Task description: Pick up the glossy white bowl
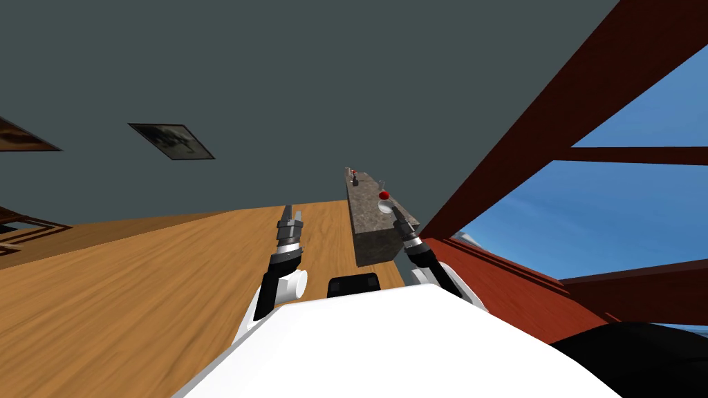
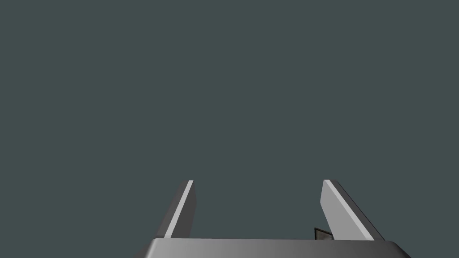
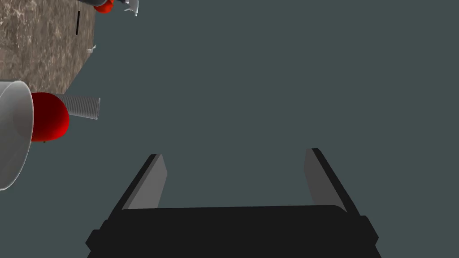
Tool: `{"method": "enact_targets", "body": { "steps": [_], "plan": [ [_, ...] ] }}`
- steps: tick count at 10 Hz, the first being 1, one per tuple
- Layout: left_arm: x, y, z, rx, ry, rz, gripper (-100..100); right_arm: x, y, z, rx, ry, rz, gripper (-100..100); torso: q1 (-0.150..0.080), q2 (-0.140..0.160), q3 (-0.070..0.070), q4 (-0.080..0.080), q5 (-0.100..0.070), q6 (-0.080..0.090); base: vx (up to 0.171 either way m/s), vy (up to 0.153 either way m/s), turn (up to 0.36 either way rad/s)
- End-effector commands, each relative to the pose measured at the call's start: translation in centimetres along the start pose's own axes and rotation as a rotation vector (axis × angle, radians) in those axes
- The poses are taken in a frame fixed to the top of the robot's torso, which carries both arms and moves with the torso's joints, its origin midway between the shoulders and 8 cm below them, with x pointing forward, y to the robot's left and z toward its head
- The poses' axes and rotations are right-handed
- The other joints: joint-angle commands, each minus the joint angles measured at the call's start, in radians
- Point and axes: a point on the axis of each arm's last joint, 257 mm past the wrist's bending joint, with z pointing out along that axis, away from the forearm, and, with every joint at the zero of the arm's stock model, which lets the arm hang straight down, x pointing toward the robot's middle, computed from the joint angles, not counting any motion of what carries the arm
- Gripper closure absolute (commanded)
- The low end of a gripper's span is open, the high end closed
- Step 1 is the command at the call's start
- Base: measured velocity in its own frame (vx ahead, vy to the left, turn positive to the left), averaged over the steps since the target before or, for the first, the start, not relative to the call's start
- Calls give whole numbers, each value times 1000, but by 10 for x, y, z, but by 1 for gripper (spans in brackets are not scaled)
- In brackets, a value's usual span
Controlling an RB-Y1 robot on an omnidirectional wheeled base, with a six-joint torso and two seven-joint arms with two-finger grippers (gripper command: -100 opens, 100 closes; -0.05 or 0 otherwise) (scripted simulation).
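The white bowl (image 1: 384, 206) sits at the near end of a mottled brown stone counter (image 1: 370, 224). In the right wrist view the bowl (image 3: 12, 134) lies off to one side of my fingers, its rim towards the camera, with a red rounded object (image 3: 50, 117) right behind it. My right gripper (image 1: 397, 215) hovers just beside the bowl and apart from it; its fingers stand open (image 3: 234, 153) with nothing between them. My left gripper (image 1: 290, 220) is held out over the wooden floor, open (image 2: 258, 181) and empty, facing a wall.
Behind the red object (image 1: 384, 195) lies a ribbed grey cylinder (image 3: 83, 107). Small items (image 1: 355, 178) stand at the counter's far end. A dark red window frame (image 1: 525, 138) runs along the right. Wooden floor (image 1: 159, 276) spreads to the left.
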Motion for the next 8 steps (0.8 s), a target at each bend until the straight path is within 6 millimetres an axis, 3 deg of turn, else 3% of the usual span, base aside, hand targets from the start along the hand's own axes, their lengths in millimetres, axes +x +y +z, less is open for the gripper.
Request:
{"method": "enact_targets", "body": {
  "steps": [1,2,5,6,7,8],
  "plan": [
    [0,0,0,0,0,0,0,11,-17,-8,45,55,-28,-100,0,0,0,0,0,0,-60,49,48],
    [0,0,0,0,0,0,0,12,-17,-8,45,66,-36,-100,0,1,0,0,0,0,-47,33,19],
    [0,0,0,0,0,0,0,29,-52,-30,130,165,-88,-100,-1,-1,0,0,0,0,-44,37,56],
    [0,0,0,0,0,0,0,30,-53,-31,130,182,-101,-100,0,-1,0,0,0,0,-31,36,33],
    [0,0,0,0,0,0,0,37,-71,-44,175,227,-123,-100,-1,-1,-1,0,0,0,-31,52,89],
    [0,0,0,0,0,0,0,37,-72,-45,175,244,-136,-100,0,-1,-1,0,0,0,-26,37,35]
  ]
}}
